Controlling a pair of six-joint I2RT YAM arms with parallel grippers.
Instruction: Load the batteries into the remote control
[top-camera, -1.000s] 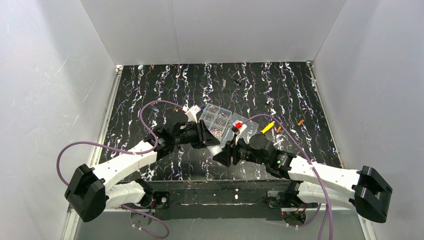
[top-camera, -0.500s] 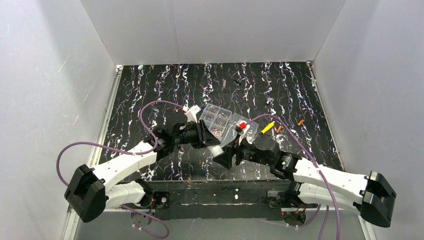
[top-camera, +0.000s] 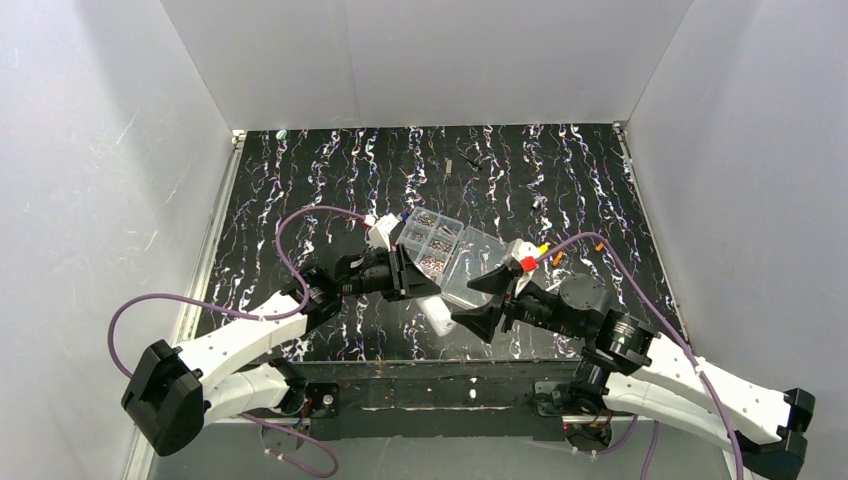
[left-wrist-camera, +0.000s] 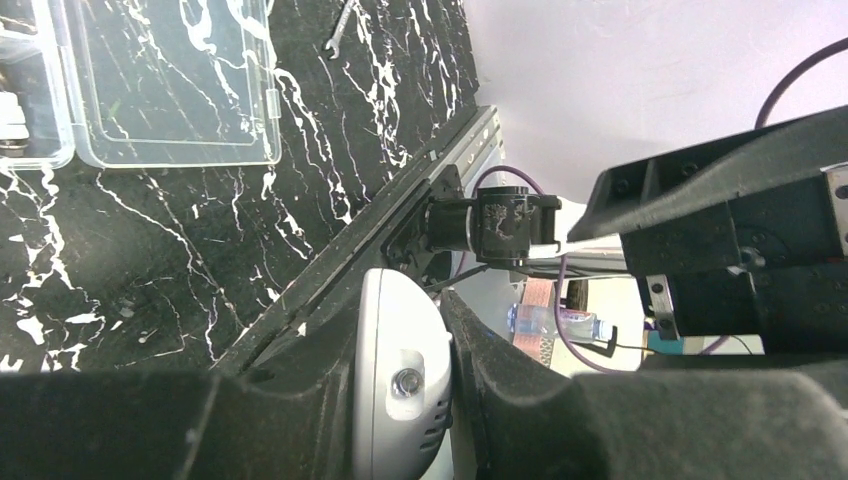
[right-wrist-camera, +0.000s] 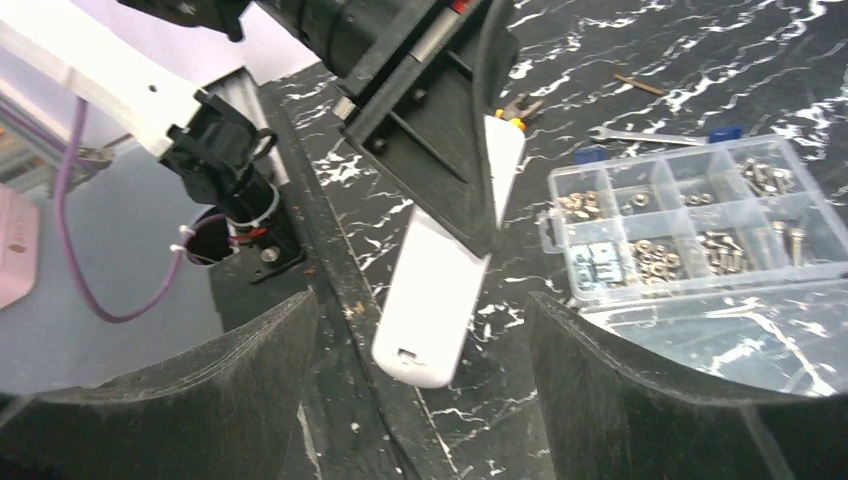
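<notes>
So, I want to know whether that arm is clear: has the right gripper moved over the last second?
Yes. Against the clear screw box, the right gripper has pulled back rightward, away from the remote control.

Bench (top-camera: 300, 190) tally: six kinds, eight pieces counted.
One remote control (right-wrist-camera: 435, 300); two orange cells, a battery (top-camera: 599, 242) and a second battery (top-camera: 556, 259); one clear screw box (left-wrist-camera: 170, 80); one yellow-handled screwdriver (top-camera: 541, 249); two wrenches (right-wrist-camera: 640, 133); one orange-and-black hand tool (right-wrist-camera: 516, 108). The far specks are too small to count.
</notes>
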